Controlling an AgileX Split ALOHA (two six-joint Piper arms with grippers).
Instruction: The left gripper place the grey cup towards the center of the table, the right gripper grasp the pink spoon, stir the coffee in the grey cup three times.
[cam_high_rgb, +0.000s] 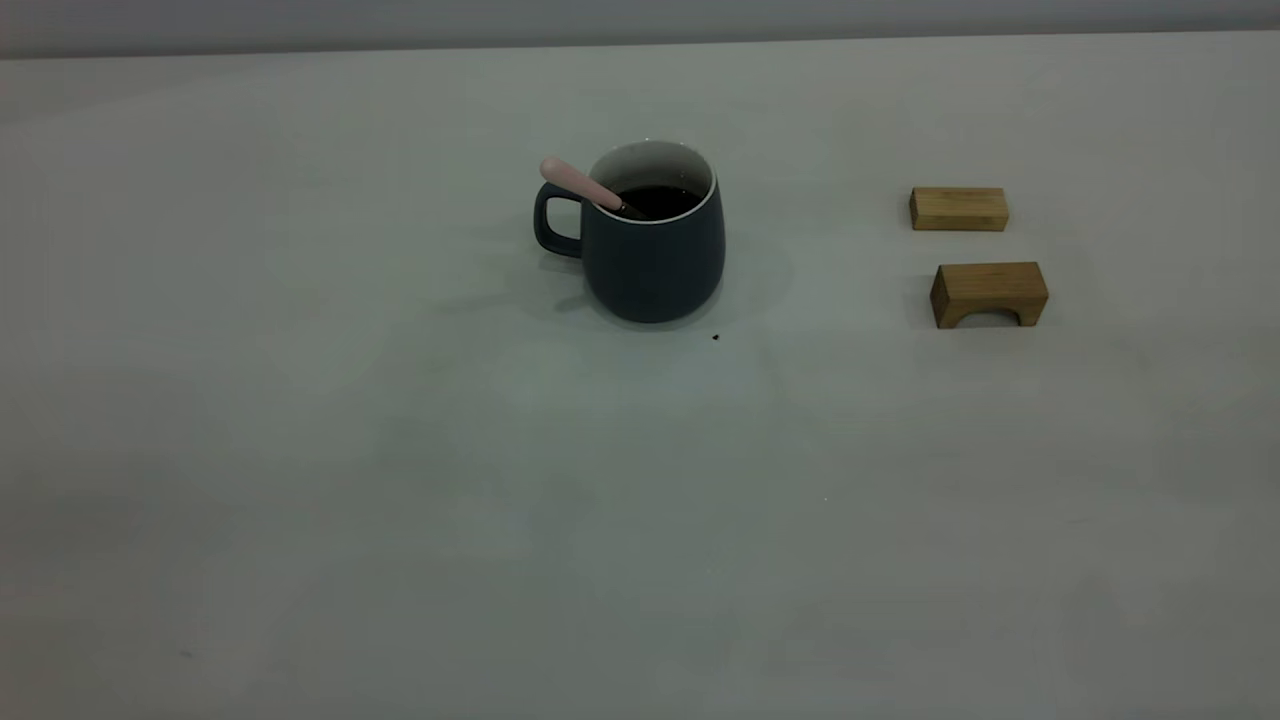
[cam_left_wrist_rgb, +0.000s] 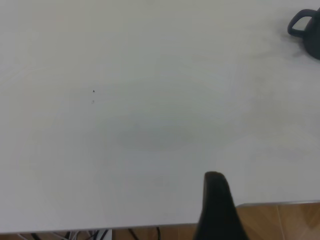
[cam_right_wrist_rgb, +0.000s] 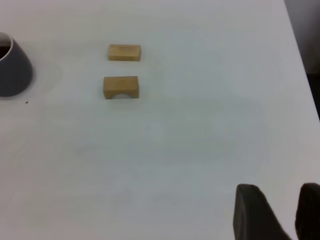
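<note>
One grey cup (cam_high_rgb: 655, 245) stands upright near the middle of the table (cam_high_rgb: 400, 480), handle turned to the exterior view's left. Inside it, dark coffee (cam_high_rgb: 657, 202) sits below the white rim. One pink spoon (cam_high_rgb: 585, 187) is in the cup, its bowl down in the liquid and its handle leaning out over the rim above the cup handle. Nothing is holding it.

No arm shows in the exterior view. The left gripper (cam_left_wrist_rgb: 216, 210) appears only in its own wrist view, and only as a single dark finger near the table's edge. The cup sits well apart from it, at the far corner of that view, with just its handle and part of its wall showing. Those jaws are parted wide.

The right gripper (cam_right_wrist_rgb: 280, 212) shows two dark fingers with a clear gap between them, jaws partly closed and holding nothing. The cup is well apart from it too, cut off by the edge of that view.

Two wooden blocks lie to the right of the cup: one plain block (cam_high_rgb: 958, 209) farther back, and one arched block (cam_high_rgb: 988, 294) nearer the camera, close together but not touching. A tiny dark speck (cam_high_rgb: 715, 337) sits just beside the cup's base.
</note>
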